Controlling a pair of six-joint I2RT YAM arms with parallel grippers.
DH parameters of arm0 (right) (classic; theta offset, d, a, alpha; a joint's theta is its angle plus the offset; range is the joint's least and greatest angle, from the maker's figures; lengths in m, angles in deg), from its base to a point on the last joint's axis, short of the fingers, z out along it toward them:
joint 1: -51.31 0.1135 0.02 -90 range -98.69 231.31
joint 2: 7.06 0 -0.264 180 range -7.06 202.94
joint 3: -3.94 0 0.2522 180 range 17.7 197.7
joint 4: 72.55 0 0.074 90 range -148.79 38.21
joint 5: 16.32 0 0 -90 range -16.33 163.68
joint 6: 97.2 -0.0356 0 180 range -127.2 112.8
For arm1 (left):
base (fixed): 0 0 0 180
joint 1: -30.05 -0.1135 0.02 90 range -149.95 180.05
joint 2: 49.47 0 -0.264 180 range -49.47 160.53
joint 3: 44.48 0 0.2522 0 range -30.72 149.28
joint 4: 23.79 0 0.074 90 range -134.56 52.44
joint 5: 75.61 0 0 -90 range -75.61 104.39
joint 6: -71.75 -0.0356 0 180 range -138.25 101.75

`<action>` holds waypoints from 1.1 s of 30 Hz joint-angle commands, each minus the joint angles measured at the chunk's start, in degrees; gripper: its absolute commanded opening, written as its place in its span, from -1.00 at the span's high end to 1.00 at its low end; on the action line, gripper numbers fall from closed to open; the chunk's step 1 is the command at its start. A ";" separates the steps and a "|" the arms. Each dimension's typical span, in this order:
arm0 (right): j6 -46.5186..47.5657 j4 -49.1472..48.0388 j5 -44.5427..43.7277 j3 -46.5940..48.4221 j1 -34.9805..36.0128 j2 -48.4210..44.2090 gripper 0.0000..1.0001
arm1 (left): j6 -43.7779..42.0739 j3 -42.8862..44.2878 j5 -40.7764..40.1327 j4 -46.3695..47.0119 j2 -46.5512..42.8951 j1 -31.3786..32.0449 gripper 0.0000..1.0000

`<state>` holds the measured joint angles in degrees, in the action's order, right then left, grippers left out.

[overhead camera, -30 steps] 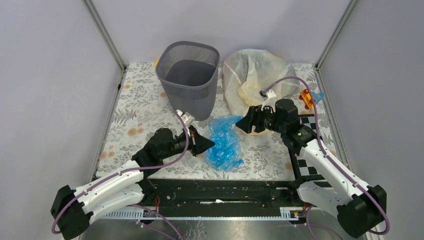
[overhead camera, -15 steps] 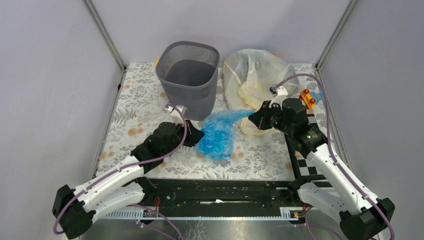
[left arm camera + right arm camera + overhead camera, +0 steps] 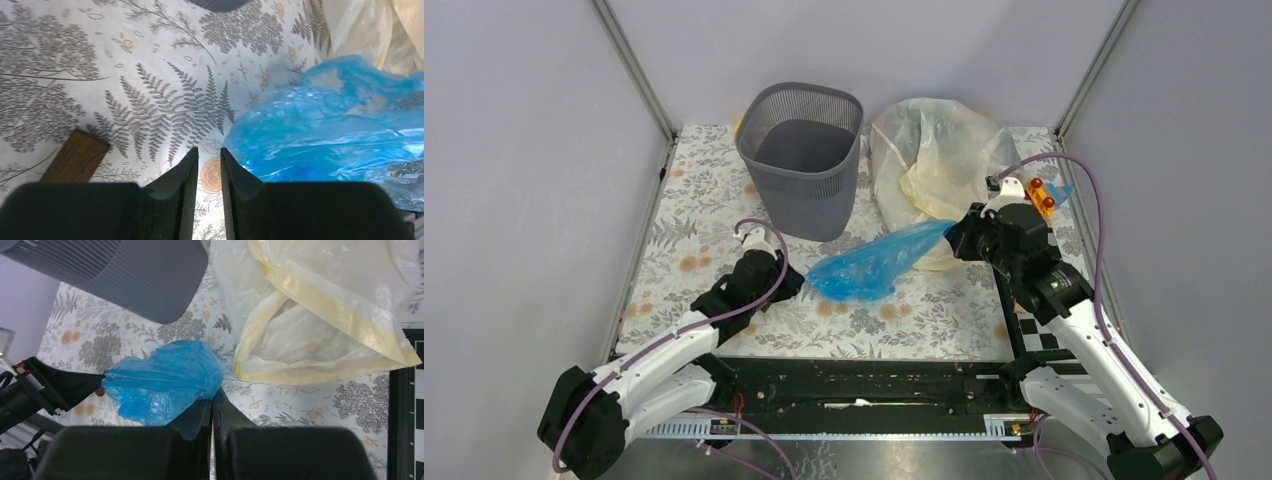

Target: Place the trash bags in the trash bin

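The crumpled blue trash bag point(image 3: 874, 262) hangs stretched between the arms, its lower left end near the floral table point(image 3: 694, 215). My right gripper point(image 3: 954, 235) is shut on its upper right corner; the right wrist view shows the blue bag point(image 3: 160, 380) pinched at the right gripper point(image 3: 212, 402). My left gripper point(image 3: 796, 280) sits just left of the bag, jaws slightly apart. Only table shows in the left gripper point(image 3: 209, 152), with the blue bag point(image 3: 325, 135) to its right. A pale yellow-trimmed trash bag point(image 3: 939, 160) lies behind. The dark mesh trash bin point(image 3: 802, 160) stands upright at back centre.
An orange object point(image 3: 1039, 195) lies at the back right beside the right arm. A checkered board point(image 3: 1024, 330) covers the table's right front. A small brown wooden piece point(image 3: 75, 155) lies on the table left of the left gripper. Metal frame posts point(image 3: 634, 70) flank the table.
My right gripper shut on the blue bag and pulled it up to the right, stretching it. My left gripper let the bag go, drew back leftward, and its jaws parted.
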<state>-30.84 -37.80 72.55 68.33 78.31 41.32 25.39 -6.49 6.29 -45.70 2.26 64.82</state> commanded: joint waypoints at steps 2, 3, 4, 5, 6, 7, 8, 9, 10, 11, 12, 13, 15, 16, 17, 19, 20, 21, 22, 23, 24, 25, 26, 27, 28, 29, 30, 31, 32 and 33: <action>-1.17 0.18 -4.28 2.72 0.20 -0.39 1.00 | 1.62 0.25 -6.20 -1.88 -3.88 -1.08 0.50; -0.95 0.19 -4.29 2.98 0.19 -0.49 1.00 | 2.08 0.41 -7.37 -2.84 -4.61 -1.10 0.50; -0.69 0.25 -4.58 3.32 0.24 -0.69 1.00 | 2.66 0.65 -8.80 -3.82 -5.37 -1.10 0.48; -0.29 0.30 -4.89 3.67 0.19 -0.82 1.00 | 3.24 0.99 -10.27 -4.96 -6.21 -1.22 0.44; 0.19 0.28 -4.68 4.25 0.21 -0.85 1.00 | 3.42 1.21 -11.00 -5.31 -7.05 -1.26 0.39; 0.66 0.28 -3.52 5.03 0.19 -0.77 1.00 | 2.93 1.36 -10.35 -5.02 -7.81 -1.20 0.33; 0.91 0.32 -2.19 5.87 0.20 -0.49 1.00 | 2.25 1.60 -9.50 -4.69 -8.39 -1.19 0.23; 0.79 0.28 -0.73 6.83 0.22 -0.14 1.00 | 1.79 1.98 -8.81 -4.56 -8.80 -1.19 0.08; 0.67 0.32 0.38 7.64 0.24 0.45 1.00 | 1.24 2.68 -8.52 -4.70 -9.12 -1.19 -0.10; 0.58 0.35 0.92 8.46 0.24 0.86 1.00 | 0.96 3.88 -9.21 -6.06 -9.25 -1.20 -0.30; 0.59 0.43 0.98 9.18 0.23 1.06 1.00 | 0.66 5.27 -9.82 -7.44 -9.47 -1.19 -0.47; 0.66 0.37 1.00 9.74 0.22 1.50 1.00 | -0.49 6.59 -9.19 -7.97 -9.76 -1.24 -0.58; 0.85 0.48 1.03 11.14 0.21 2.75 1.00 | -2.98 8.61 -6.22 -7.58 -10.29 -1.12 -0.70; 0.68 0.85 2.57 11.99 0.24 3.75 1.00 | -4.56 9.56 -3.85 -6.91 -10.30 -1.04 -0.73; 0.35 1.27 3.70 13.03 0.24 4.88 1.00 | -5.33 10.43 -1.67 -6.01 -10.13 -0.71 -0.72; -1.38 1.89 5.73 14.71 0.19 7.04 1.00 | -5.86 12.42 -0.07 -4.48 -8.82 1.86 -0.63; -2.43 1.63 6.84 15.28 0.22 7.79 1.00 | -6.33 13.70 -1.36 -3.85 -7.82 4.89 -0.61; -3.61 0.96 7.94 15.56 0.24 8.33 1.00 | -6.98 14.87 -4.04 -2.88 -6.69 8.54 -0.61; -4.64 -0.30 9.09 15.40 0.20 8.53 1.00 | -8.24 16.09 -6.97 -1.70 -5.11 13.20 -0.61; -5.73 -1.73 10.46 14.90 0.24 8.51 1.00 | -9.55 17.60 -10.12 -0.64 -3.75 17.78 -0.60; -6.73 -3.15 11.27 14.59 0.25 8.49 1.00 | -10.70 18.70 -12.85 0.33 -2.11 21.78 -0.60; -7.52 -4.23 12.03 14.43 0.23 8.49 1.00 | -11.90 19.69 -14.67 1.35 -0.61 26.26 -0.59; -8.20 -5.07 12.71 14.52 0.24 8.63 1.00 | -12.90 20.59 -15.74 2.38 1.15 28.74 -0.58; -8.72 -5.39 13.25 14.95 0.24 8.93 1.00 | -13.58 21.28 -16.40 3.25 2.73 30.71 -0.58; -9.12 -5.51 13.79 15.51 0.30 9.24 1.00 | -14.03 21.79 -16.93 4.19 4.19 32.36 -0.59; -9.52 -5.57 14.31 16.01 0.30 9.67 1.00 | -14.51 22.13 -17.29 5.02 5.52 33.66 -0.60; -9.92 -5.79 14.89 16.40 0.32 10.08 1.00 | -14.72 22.52 -18.17 5.70 6.66 35.09 -0.62; -10.38 -6.17 15.57 16.61 0.35 10.55 1.00 | -14.95 22.79 -19.16 6.41 7.78 36.34 -0.65; -10.68 -6.53 16.10 16.80 0.33 10.87 1.00 | -15.33 23.13 -19.92 7.16 8.73 37.59 -0.66; -10.93 -6.72 16.37 17.05 0.33 11.20 1.00 | -15.48 23.58 -21.35 7.51 9.67 38.85 -0.68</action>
<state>-39.06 -40.40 85.01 82.25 78.31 51.26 12.99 14.10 -8.38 -43.42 9.36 100.12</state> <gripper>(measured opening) 0.014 0.828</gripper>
